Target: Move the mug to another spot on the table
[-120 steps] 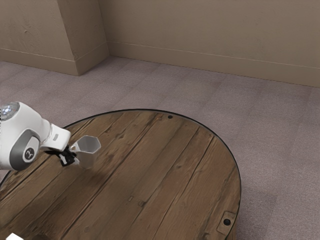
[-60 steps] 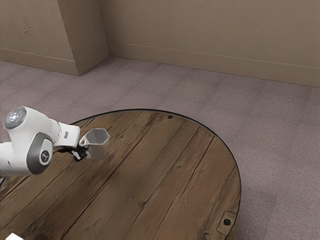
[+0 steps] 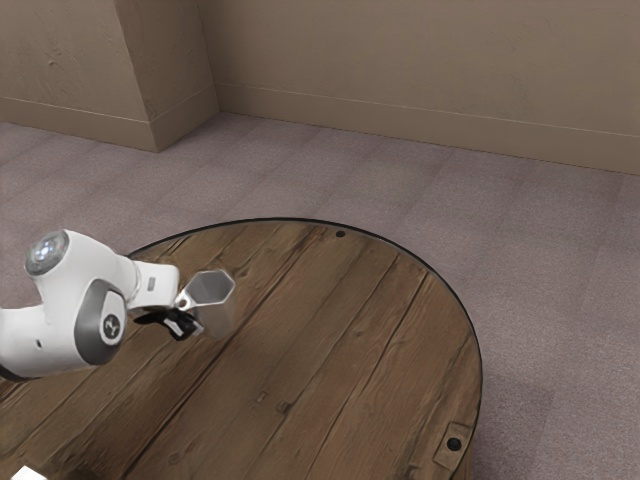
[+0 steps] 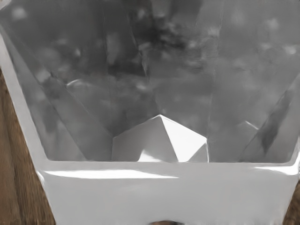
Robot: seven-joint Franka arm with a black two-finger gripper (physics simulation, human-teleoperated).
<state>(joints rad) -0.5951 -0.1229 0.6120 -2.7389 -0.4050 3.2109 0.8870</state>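
The white arm (image 3: 85,318) is reaching in from the exterior view's left over the round wooden bench (image 3: 350,350). Its black claw (image 3: 177,321) is gripping the grey faceted mug (image 3: 213,303) by the wall nearest the arm, with the fingers closed narrowly on it. The mug is standing upright, mouth upward, over the part of the bench toward the exterior view's left. I cannot tell whether its base is touching the wood. In the wrist view the mug's hollow inside (image 4: 159,140) is sitting directly under the hand, with planks showing beside it.
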